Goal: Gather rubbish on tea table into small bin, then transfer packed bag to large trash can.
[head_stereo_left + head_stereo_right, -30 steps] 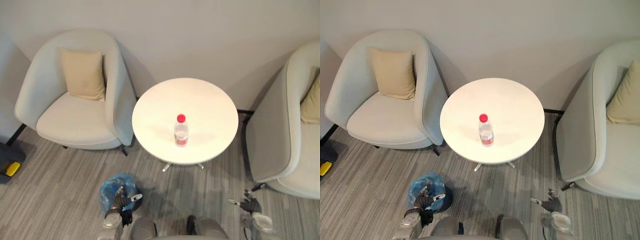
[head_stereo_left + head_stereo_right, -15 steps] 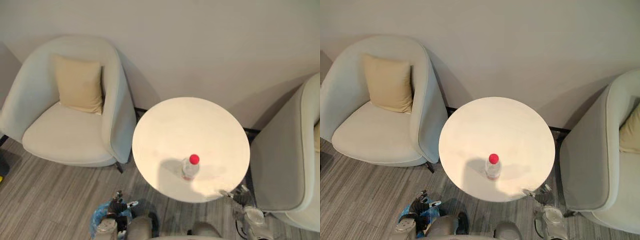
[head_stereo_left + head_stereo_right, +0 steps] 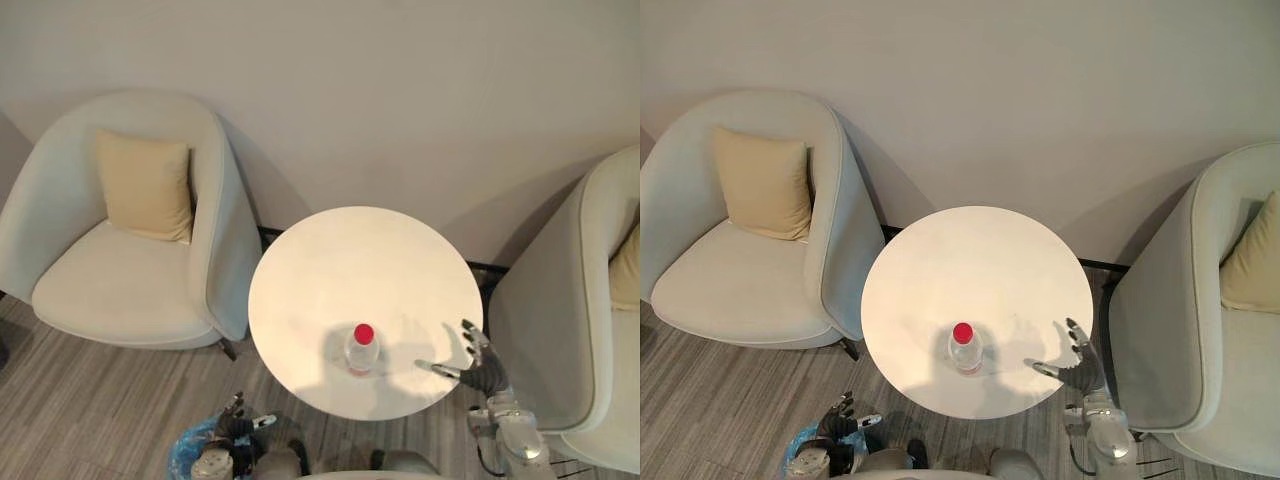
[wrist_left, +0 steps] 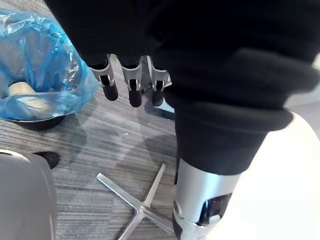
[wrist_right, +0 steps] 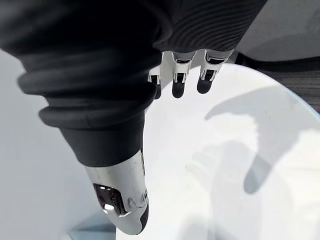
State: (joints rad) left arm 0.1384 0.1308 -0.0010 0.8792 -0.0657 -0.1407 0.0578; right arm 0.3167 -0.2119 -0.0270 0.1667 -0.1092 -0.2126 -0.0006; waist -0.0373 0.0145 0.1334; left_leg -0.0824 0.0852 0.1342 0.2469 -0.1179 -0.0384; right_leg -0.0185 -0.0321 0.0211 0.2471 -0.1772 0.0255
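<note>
Silver right hand, spread and empty, has been raised to the table's lower-right edge; grasping the bottle is judged next. The left hand is hung relaxed, lower left.

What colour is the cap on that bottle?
Red; the bottle cap shows best in the left eye view.
</note>
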